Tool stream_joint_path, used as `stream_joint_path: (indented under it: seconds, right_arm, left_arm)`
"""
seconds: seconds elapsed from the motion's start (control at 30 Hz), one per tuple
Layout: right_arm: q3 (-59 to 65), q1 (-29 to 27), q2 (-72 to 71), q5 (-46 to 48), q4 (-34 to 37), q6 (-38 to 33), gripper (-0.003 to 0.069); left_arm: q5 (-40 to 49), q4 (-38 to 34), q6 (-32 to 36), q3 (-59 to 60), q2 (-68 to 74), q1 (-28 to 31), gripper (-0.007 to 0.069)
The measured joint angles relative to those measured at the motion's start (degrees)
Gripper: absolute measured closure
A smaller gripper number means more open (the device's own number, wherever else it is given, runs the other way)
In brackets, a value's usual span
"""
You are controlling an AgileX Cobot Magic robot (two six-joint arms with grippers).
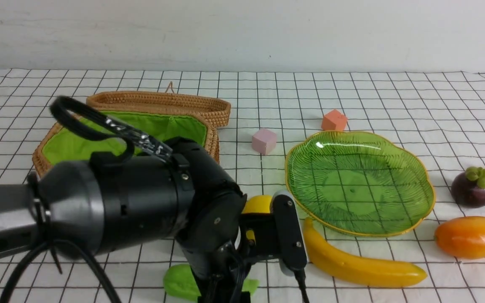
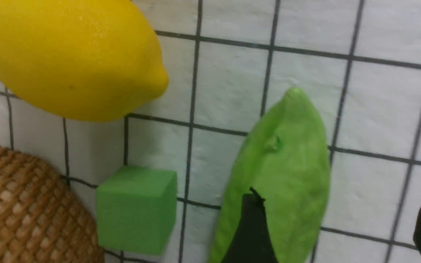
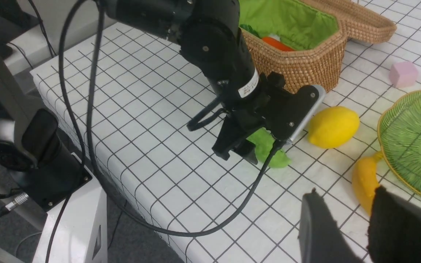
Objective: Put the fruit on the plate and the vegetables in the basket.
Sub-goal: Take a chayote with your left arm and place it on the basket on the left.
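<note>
You are hovering the left tool released, jaws seemingly straddling the gourd, bound for the basket.

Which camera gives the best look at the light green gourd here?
Left wrist view: the gourd sits large and close up, only one finger covering its end. Front view shows just its two ends, either side of the left gripper. Right wrist view shows it partly hidden behind the left gripper.
</note>
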Motion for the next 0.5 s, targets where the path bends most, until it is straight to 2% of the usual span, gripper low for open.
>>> stream_joint_path:
  seconds: [0.3, 0.5]
  right_arm:
    - [0.0, 0.0, 0.0, 0.0, 0.9, 0.2, 0.0426]
    - [0.0, 0.0, 0.0, 0.0, 0.9, 0.2, 0.0424]
  left_arm:
    - [-2.7, 4.1, 0.6, 0.0, 7.7, 2.6, 0.009]
    - [-3.2, 3.4, 0.6, 0.0, 9.0, 2.6, 0.0188]
